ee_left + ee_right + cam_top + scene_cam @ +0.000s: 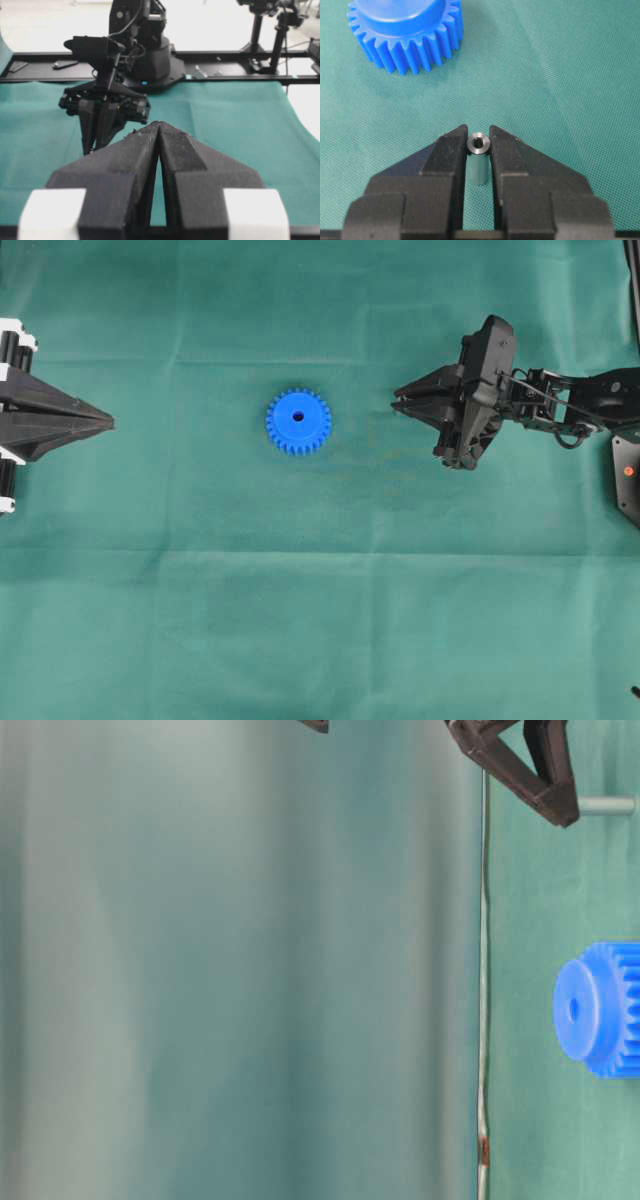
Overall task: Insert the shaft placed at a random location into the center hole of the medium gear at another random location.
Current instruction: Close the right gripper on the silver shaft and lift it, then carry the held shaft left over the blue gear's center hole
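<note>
Metal shaft [479, 145] pinched upright by the right pincer [479, 142]
It is judged small, hard and slippery; best gripped mid-length. Left pincer [159, 131] is seen shut, holding nothing

Overhead view looks straight down on the tabletop [320, 640]; table-level view sits low and sideways; both wrist views look along their fingers; most share the medium gear [298, 421].
</note>
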### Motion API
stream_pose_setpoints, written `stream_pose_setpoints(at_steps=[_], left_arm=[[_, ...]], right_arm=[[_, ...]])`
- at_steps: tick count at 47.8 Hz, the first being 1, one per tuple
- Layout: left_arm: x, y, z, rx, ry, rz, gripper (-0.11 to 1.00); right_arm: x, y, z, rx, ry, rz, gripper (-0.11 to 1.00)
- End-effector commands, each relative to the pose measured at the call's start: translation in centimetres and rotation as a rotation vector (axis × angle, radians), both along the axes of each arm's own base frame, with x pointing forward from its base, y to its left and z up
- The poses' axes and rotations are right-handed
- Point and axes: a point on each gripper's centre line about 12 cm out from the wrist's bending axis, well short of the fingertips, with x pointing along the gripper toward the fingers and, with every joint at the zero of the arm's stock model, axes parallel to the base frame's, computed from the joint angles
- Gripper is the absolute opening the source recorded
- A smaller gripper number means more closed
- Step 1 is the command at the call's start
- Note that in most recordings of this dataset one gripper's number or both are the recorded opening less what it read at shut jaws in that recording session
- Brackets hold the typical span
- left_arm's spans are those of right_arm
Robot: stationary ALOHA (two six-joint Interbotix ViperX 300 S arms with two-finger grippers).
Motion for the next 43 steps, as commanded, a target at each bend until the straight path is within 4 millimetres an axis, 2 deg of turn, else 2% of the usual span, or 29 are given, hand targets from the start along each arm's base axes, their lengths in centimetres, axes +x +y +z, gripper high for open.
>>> stream_pose_setpoints(at_steps=[1,6,22,28,43], left_arm=[[0.2,0.0,0.8,0.001,-0.017,0.002,0.00],[0.2,0.0,0.8,-0.001,-0.018,0.002,0.00],[0.2,0.0,0.8,-0.001,-0.018,0.002,0.00],[0.2,0.0,0.8,-0.001,-0.018,0.002,0.00],[0.3,0.0,0.7,0.000,-0.012,0.002,0.00]], right_arm=[[0.3,-0.1,0.7,-0.017,-0.024,0.005,0.14],[0.3,-0.1,1.3,-0.014,-0.031,0.003,0.14],[0.3,0.1,6.1,-0.004,-0.059,0.014,0.14],[0.1,0.2,6.8,-0.003,-0.064,0.016,0.14],[0.2,0.2,6.9,-0.004,-0.067,0.016,0.14]])
